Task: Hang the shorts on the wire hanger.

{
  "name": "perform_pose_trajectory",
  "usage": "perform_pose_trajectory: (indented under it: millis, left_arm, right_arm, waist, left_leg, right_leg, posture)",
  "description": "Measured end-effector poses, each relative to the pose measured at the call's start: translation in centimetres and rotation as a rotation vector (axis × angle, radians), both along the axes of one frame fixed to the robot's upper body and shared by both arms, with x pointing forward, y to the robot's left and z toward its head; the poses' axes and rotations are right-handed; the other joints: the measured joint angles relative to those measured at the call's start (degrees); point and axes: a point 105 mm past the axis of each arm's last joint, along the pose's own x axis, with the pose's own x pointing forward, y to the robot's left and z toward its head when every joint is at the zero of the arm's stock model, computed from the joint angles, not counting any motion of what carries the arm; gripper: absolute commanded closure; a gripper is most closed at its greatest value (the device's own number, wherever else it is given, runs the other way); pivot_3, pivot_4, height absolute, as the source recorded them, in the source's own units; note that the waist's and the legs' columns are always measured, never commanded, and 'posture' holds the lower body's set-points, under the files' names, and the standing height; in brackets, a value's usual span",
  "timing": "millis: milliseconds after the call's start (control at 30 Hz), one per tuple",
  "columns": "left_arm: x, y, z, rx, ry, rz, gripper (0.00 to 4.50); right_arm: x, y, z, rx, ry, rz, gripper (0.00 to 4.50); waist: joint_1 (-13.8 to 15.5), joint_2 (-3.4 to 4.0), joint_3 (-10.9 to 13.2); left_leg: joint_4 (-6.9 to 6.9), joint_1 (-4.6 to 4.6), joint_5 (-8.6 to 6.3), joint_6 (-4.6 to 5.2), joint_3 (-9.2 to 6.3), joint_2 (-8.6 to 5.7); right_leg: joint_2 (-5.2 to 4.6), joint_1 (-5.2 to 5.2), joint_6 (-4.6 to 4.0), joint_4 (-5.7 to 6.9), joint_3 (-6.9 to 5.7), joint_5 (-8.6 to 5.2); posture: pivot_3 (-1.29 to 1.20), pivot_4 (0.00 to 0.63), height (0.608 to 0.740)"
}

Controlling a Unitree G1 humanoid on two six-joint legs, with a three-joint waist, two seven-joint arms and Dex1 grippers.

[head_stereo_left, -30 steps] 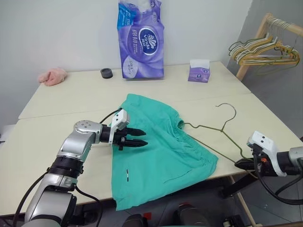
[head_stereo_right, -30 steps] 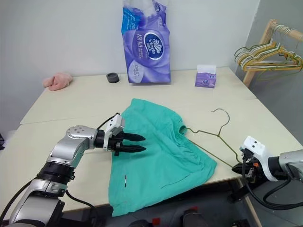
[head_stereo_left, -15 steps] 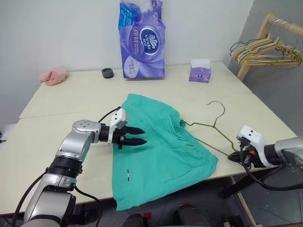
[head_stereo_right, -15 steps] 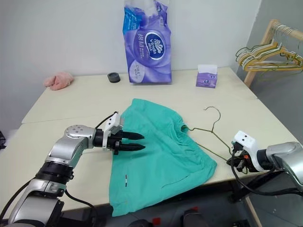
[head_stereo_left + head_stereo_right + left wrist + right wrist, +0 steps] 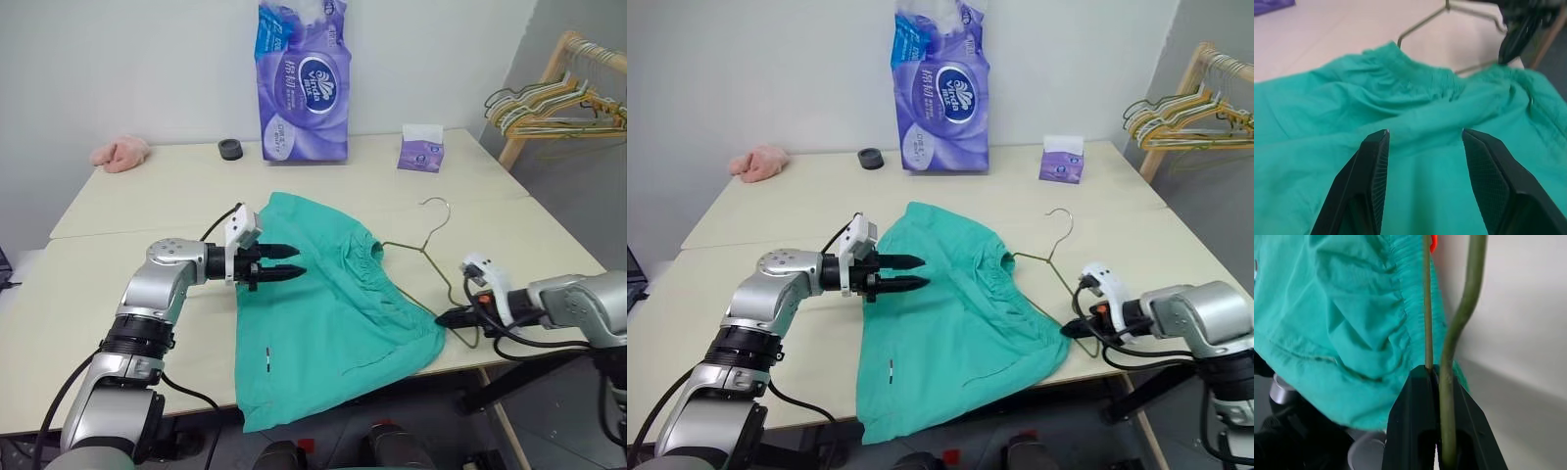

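Teal-green shorts (image 5: 333, 313) lie flat across the front of the table (image 5: 137, 201), lower edge overhanging, with the wire hanger's left end inside the waistband and the rest outside it over the tabletop. Right gripper (image 5: 1436, 377) is pressed together on the hanger's wire at its lower corner; left gripper (image 5: 292, 261) hovers over the shorts, fingers spread, holding nothing. Step in hand, by my judgement, is positioning the hanger — next calls for lifting the waistband so the rest of the wire can be threaded in.

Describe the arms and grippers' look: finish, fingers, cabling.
Both arms are silver-grey metal with black joint rings and loose black cables. Each wrist carries a small white housing. The left gripper has two tapered black fingers with textured inner pads. The right gripper has black fingers too.
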Motion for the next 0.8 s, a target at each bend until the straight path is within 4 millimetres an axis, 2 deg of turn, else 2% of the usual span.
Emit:
perform_pose_trajectory:
  millis: [167,333,400,567,700,800]
  left_arm:
    - [1.0,0.3,0.8,-0.023,-0.028,0.069,2.01]
    - [2.7,0.7,2.3,-0.061,-0.083,0.167,0.59]
    - [3.5,0.4,3.9,-0.103,-0.114,0.183,0.02]
    - [4.2,-0.6,8.4,-0.142,-0.222,0.108,0.02]
    - [3.9,-0.8,9.7,-0.013,-0.304,-0.02,0.02]
    - [3.9,-0.6,9.7,0.105,-0.342,-0.101,0.02]
  right_arm:
    - [2.0,0.1,2.0,0.01,-0.105,-0.058,4.5]
    - [2.5,0.2,3.5,0.0,-0.18,-0.06,4.5]
    - [2.6,0.8,4.7,-0.017,-0.257,-0.027,4.5]
    - [2.4,2.5,6.3,-0.051,-0.397,0.062,4.5]
    - [1.6,4.1,6.4,-0.102,-0.463,0.168,4.5]
    - [1.2,4.5,6.5,-0.138,-0.5,0.222,4.5]
  waist:
    - [0.08,0.01,-0.01]
    - [0.36,0.02,-0.01]
    - [0.4,0.01,-0.01]
    - [0.04,0.01,-0.02]
    - [-0.45,0.03,-0.03]
    - [-0.61,0.03,-0.03]
  left_leg:
    - [0.0,-0.22,0.0,0.0,-0.02,-0.03]
    - [0.01,-0.26,0.0,0.0,-0.04,-0.05]
    - [0.07,-0.35,0.0,0.0,-0.04,-0.05]
    - [0.07,-0.36,0.0,0.0,-0.02,-0.07]
    - [0.05,-0.35,0.01,-0.01,0.0,-0.1]
    - [0.04,-0.35,0.01,0.0,0.02,-0.11]
  right_leg:
    - [-0.03,-0.26,-0.02,0.08,-0.04,0.04]
    - [-0.05,-0.27,-0.02,0.08,-0.08,0.04]
    - [-0.05,-0.36,0.01,0.11,-0.09,0.06]
    - [-0.05,-0.36,0.03,0.11,-0.09,0.07]
    - [-0.05,-0.37,0.03,0.09,-0.08,0.07]
    - [-0.05,-0.38,0.03,0.05,-0.07,0.07]
  posture:
    - [-0.13,0.029,0.74]
    - [-0.14,0.025,0.74]
    - [-0.15,0.023,0.74]
    - [-0.16,0.021,0.74]
    - [-0.17,0.02,0.74]
    - [-0.18,0.019,0.74]
